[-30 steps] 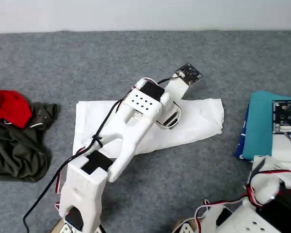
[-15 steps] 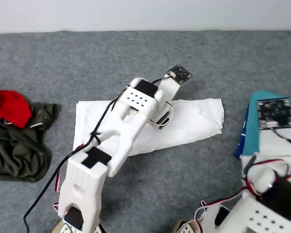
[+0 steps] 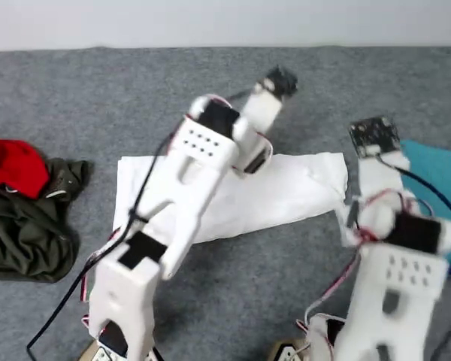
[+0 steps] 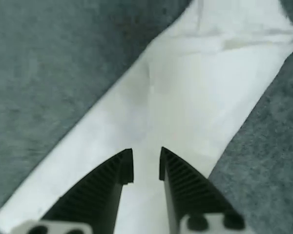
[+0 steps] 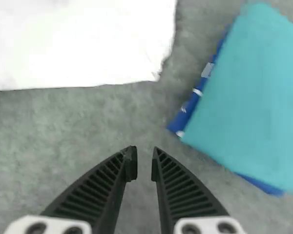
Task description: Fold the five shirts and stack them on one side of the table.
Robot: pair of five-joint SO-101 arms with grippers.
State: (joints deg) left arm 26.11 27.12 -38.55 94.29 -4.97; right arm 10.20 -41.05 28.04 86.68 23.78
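On my left gripper [image 4: 146, 165] the two black ribbed fingers [image 4: 105, 192] stand a narrow slit apart with nothing between them, and they hang directly above the flat white cotton shirt [image 3: 286, 197], over the middle of its long folded band. On my right gripper [image 5: 142, 163] the fingers [image 5: 178, 187] are likewise slightly parted and hold nothing. They hover over bare grey felt-like table covering [image 3: 135, 98] just off the white shirt's end edge, in the gap between that shirt and the neatly folded teal shirt [image 5: 256, 92]. From the high view, the white left arm [image 3: 173, 218] crosses the white shirt diagonally from its near corner towards its far edge, and the white right arm [image 3: 391, 263] stands beside the white shirt's sleeve end, close to it. I cannot make out any contact between them. The white shirt itself lies spread and partly folded in the middle of the table, in one long band. The teal shirt sits on top of a folded blue shirt [image 5: 185, 119], stacked just beyond the white shirt's sleeve end. Well off the opposite end of the white shirt lies a crumpled red garment [image 3: 11, 165], resting against a rumpled olive-green one [image 3: 30, 237].
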